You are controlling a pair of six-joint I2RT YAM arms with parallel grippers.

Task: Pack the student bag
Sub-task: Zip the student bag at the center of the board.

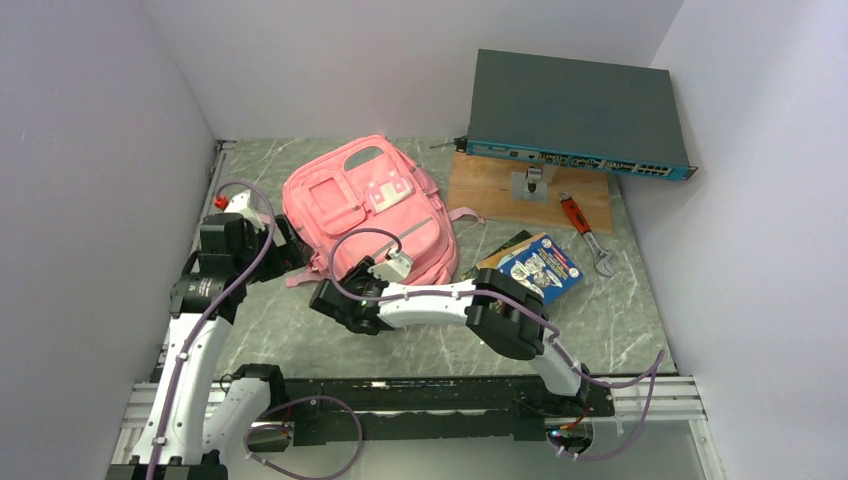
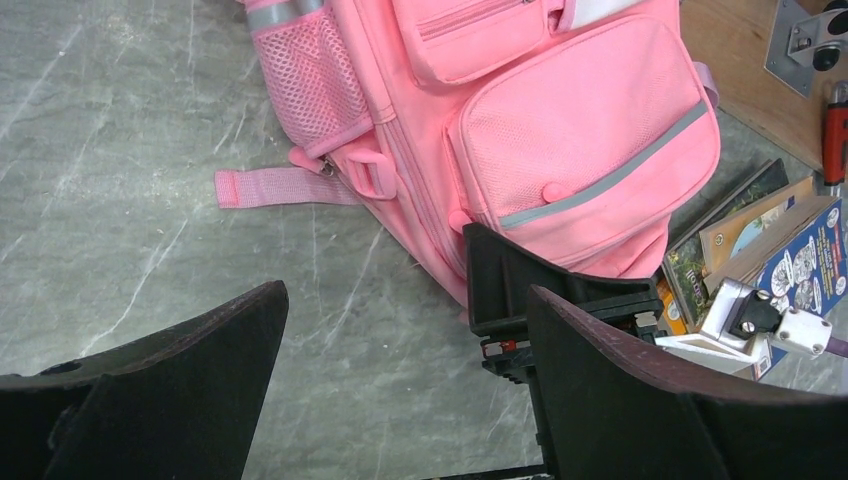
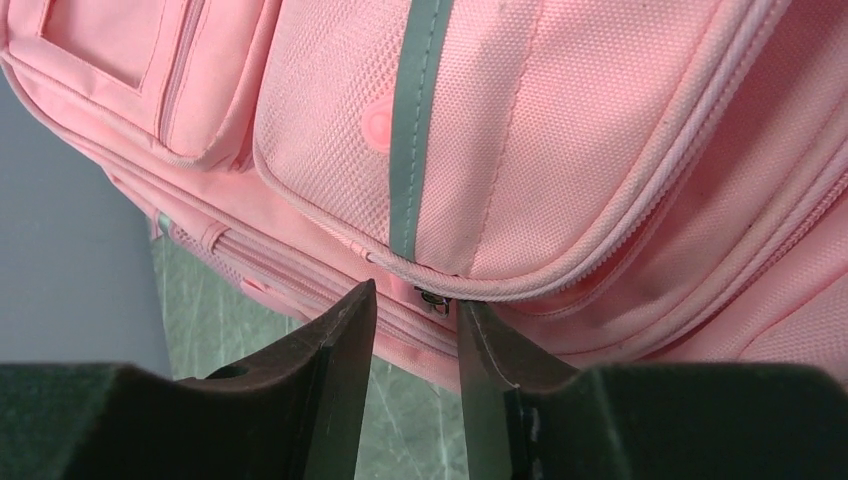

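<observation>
Two right gripper [image 3: 416,298] jaws, student bag [image 3: 560,150] zip pull [image 3: 436,301] between, maybe touching

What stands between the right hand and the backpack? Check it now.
Nothing visible does. The right hand is at the edge of the backpack, with a zipper pull just beyond its parted fingertips.

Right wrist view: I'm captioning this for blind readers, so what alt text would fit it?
A pink student bag fills the frame, a grey strip running down its front pocket. At the bottom, the right arm's two dark jaws stand slightly apart, a small metal zipper pull in the gap between them, over marbled table.
</observation>
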